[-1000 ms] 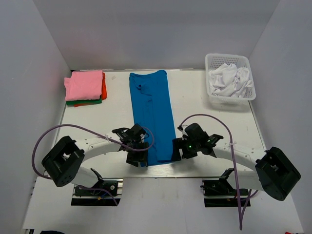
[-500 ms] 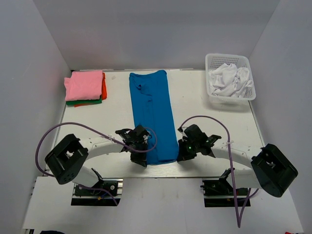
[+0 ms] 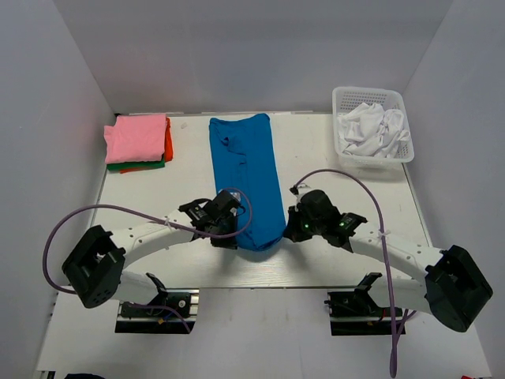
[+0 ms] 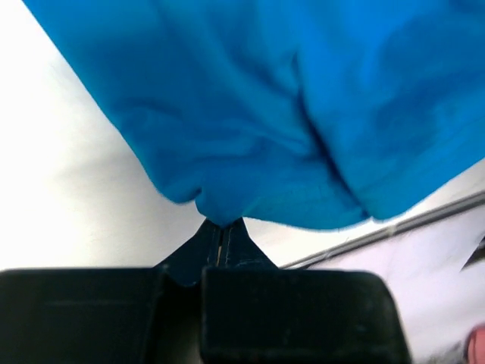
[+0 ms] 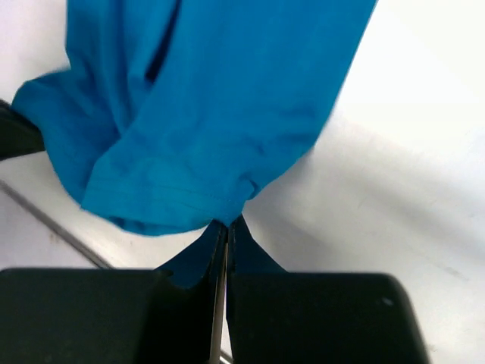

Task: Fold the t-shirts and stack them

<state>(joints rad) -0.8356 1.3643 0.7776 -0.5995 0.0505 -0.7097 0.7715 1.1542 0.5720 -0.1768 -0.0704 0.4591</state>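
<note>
**Item: blue t-shirt [image 3: 246, 174].** Laid as a long narrow strip down the middle of the surface [image 3: 331, 197], collar end far from the arms and hem end near them. The near hem is gathered between the two end effectors, and in the wrist views it appears raised a little.

**Left end effector [image 4: 221, 227].** Closed tight on the left corner of the hem, with a pinch of blue cloth caught at the tips.

**Right end effector [image 5: 226, 226].** Likewise closed, pinching the right corner of the same hem.

**Step in hand (judged).** The crosswise fold: both hem corners are gripped, and the strip is ready to be doubled over.

**Next move (judged).** Both corners would be lifted together and carried toward the collar end, level with each other and apart enough to keep the hem flat (it sags in a curve between them at present). The hem would then be laid edge to edge on the far end and released.

**Other items.**
- A folded stack lies at the far left: pink t-shirt [image 3: 138, 136] on top, orange-red t-shirt [image 3: 168, 144] and green t-shirt [image 3: 130, 166] beneath.
- White t-shirts [image 3: 371, 130] lie crumpled in the lattice basket [image 3: 344, 97] at the far right, not yet folded.

**Markings.** No brand, label or writing can be read in any view.
</note>
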